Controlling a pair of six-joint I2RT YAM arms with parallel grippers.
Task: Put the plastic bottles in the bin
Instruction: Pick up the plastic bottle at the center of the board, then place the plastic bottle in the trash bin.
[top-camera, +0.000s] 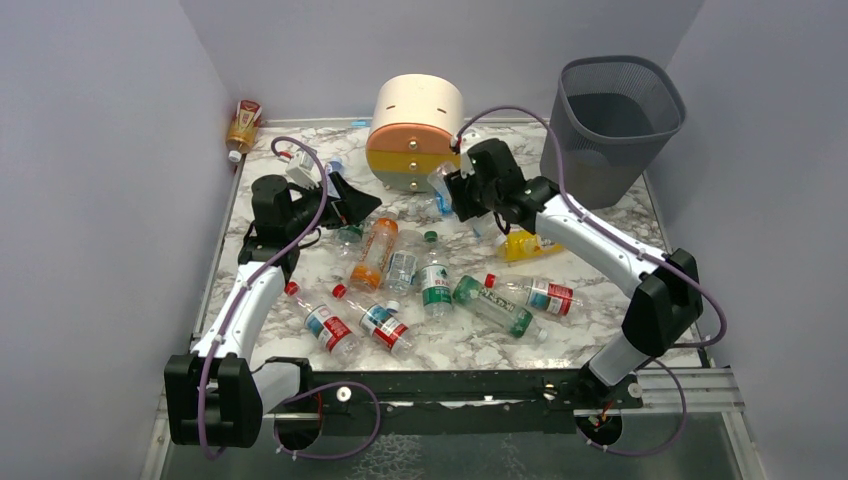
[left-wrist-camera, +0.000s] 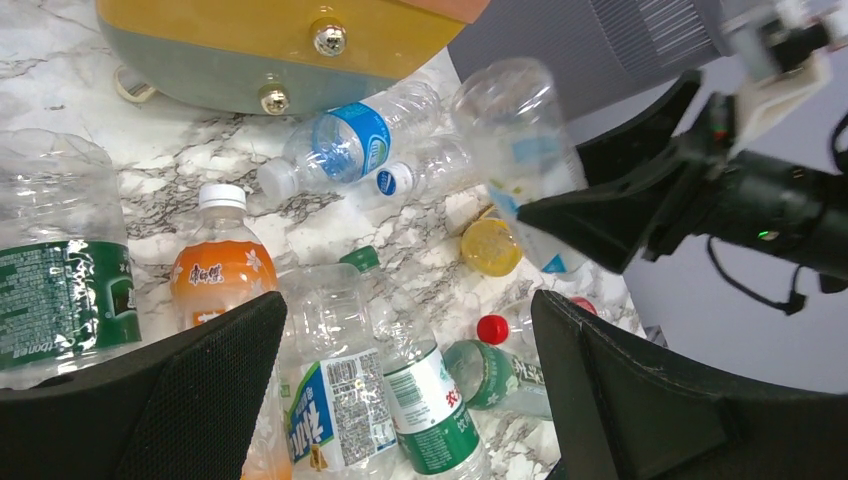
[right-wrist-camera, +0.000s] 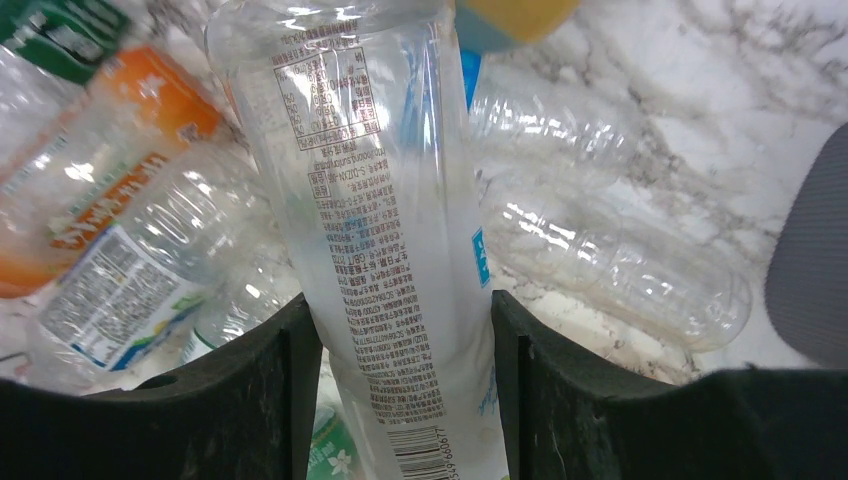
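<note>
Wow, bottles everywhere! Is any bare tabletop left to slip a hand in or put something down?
Bare marble shows along the near edge, between the red-labelled bottles and the arms' bases, and in a small patch at the back between the drawer unit and the corner bottle. The middle, from the orange bottle to the green bottle, is crowded.

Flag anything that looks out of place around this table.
One orange bottle sits apart from the pile. It is wedged in the far-left corner against the wall, at or just past the edge of the table. The other bottles simply lie scattered on the marble, except the one in my right gripper.
</note>
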